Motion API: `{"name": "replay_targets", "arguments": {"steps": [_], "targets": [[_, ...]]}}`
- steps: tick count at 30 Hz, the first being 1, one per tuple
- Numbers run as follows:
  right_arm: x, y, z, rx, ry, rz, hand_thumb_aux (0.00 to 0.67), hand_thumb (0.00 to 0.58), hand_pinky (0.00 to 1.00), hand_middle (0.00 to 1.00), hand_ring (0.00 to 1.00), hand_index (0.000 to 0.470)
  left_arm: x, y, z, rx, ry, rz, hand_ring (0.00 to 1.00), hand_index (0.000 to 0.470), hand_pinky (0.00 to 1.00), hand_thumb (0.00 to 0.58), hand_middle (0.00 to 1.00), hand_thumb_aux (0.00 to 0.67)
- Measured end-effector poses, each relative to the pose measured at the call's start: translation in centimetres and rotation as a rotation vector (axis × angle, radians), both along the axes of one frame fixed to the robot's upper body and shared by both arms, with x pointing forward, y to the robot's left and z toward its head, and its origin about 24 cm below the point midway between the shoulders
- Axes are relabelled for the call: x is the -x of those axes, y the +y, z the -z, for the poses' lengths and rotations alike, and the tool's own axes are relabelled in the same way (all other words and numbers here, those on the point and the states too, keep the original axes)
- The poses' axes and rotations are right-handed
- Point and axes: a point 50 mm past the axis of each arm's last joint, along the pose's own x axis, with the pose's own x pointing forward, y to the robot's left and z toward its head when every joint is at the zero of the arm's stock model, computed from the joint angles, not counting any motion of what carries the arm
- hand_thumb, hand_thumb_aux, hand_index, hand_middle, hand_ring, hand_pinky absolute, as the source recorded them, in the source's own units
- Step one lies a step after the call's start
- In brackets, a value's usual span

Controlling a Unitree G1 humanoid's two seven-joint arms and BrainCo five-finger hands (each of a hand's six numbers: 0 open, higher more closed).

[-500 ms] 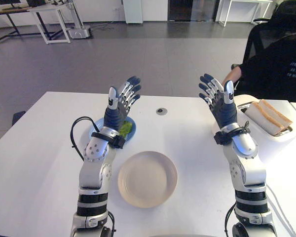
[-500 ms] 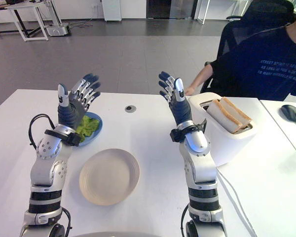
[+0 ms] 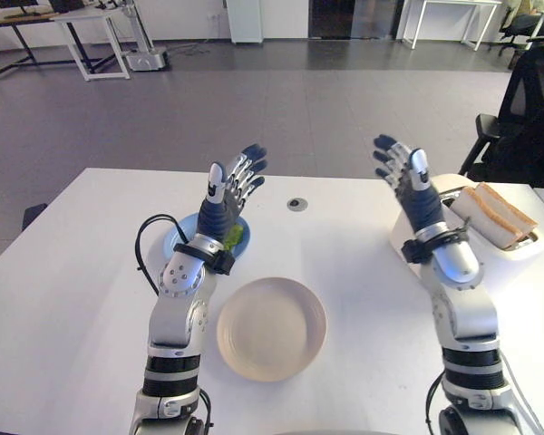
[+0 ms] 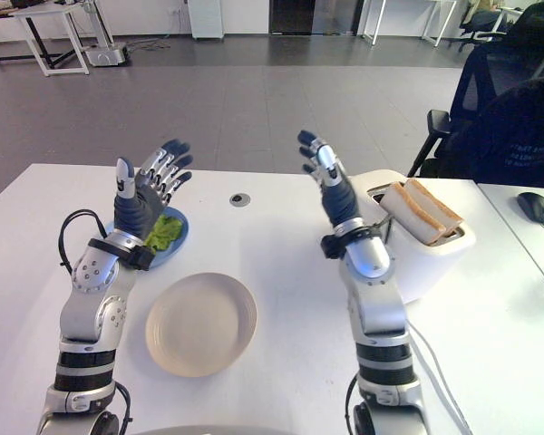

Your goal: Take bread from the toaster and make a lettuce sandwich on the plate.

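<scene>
Two slices of bread (image 3: 493, 211) stick up from the white toaster (image 4: 428, 249) at the table's right. A beige plate (image 3: 271, 327) lies empty near the front middle. Green lettuce (image 4: 162, 233) rests in a small blue dish (image 4: 175, 243) left of centre. My left hand (image 3: 228, 187) is raised above that dish, fingers spread and holding nothing. My right hand (image 3: 405, 181) is also up and open, just left of the toaster.
A round cable hole (image 3: 296, 204) sits in the white table (image 3: 63, 272) near its far edge. A black cable (image 3: 147, 246) loops by my left forearm. A computer mouse (image 4: 532, 206) lies at the far right.
Both hands have shifted slightly to the right, the right one closer to the toaster. The person behind the toaster has drawn back their arm from the table.
</scene>
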Motion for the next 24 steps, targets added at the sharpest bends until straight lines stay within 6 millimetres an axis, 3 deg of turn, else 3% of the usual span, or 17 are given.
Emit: {"name": "replay_targets", "arguments": {"steps": [2, 5, 7, 10, 16, 21, 22, 23, 24], "targets": [[-0.3, -4.4, -3.3, 0.221, -0.115, 0.207, 0.0, 0.0, 0.0, 0.0, 0.0, 0.0, 0.0, 0.0, 0.0, 0.0, -0.002, 0.002, 0.0, 0.0, 0.0, 0.0, 0.0, 0.0], [0.1, -10.0, -6.3, 0.632, -0.169, 0.527, 0.0, 0.0, 0.0, 0.0, 0.0, 0.0, 0.1, 0.0, 0.1, 0.0, -0.002, 0.001, 0.0, 0.0, 0.0, 0.0, 0.0, 0.0], [0.4, -12.4, -7.0, 0.83, -0.156, 0.67, 0.0, 0.0, 0.0, 0.0, 0.0, 0.0, 0.1, 0.0, 0.1, 0.0, -0.002, 0.002, 0.0, 0.0, 0.0, 0.0, 0.0, 0.0], [0.7, -16.1, -5.9, 1.068, -0.019, 0.812, 0.0, 0.0, 0.0, 0.0, 0.0, 0.0, 0.1, 0.0, 0.1, 0.0, 0.0, 0.0, 0.0, 0.0, 0.0, 0.0, 0.0, 0.0], [0.5, -17.9, -2.4, 1.2, 0.204, 0.796, 0.0, 0.0, 0.0, 0.0, 0.0, 0.0, 0.2, 0.1, 0.2, 0.003, 0.002, -0.004, 0.0, 0.0, 0.0, 0.0, 0.0, 0.0], [0.2, -18.3, -0.9, 1.227, 0.306, 0.744, 0.0, 0.0, 0.0, 0.0, 0.0, 0.0, 0.4, 0.2, 0.2, 0.006, 0.001, -0.016, 0.0, 0.0, 0.0, 0.0, 0.0, 0.0], [0.2, -18.2, -0.6, 1.235, 0.325, 0.726, 0.457, 0.521, 0.0, 0.0, 0.0, 0.321, 0.4, 0.2, 0.2, 0.006, 0.001, -0.018, 0.0, 0.0, 0.0, 0.0, 0.0, 0.0], [0.1, -18.2, -0.3, 1.241, 0.349, 0.709, 0.67, 0.58, 0.0, 0.0, 0.0, 0.47, 0.4, 0.2, 0.2, 0.007, 0.002, -0.019, 0.0, 0.0, 0.0, 0.0, 0.0, 0.0], [0.1, -18.2, 0.1, 1.249, 0.37, 0.694, 0.67, 0.58, 0.0, 0.0, 0.0, 0.47, 0.4, 0.2, 0.2, 0.007, 0.002, -0.02, 0.0, 0.0, 0.0, 0.0, 0.0, 0.0]]}}
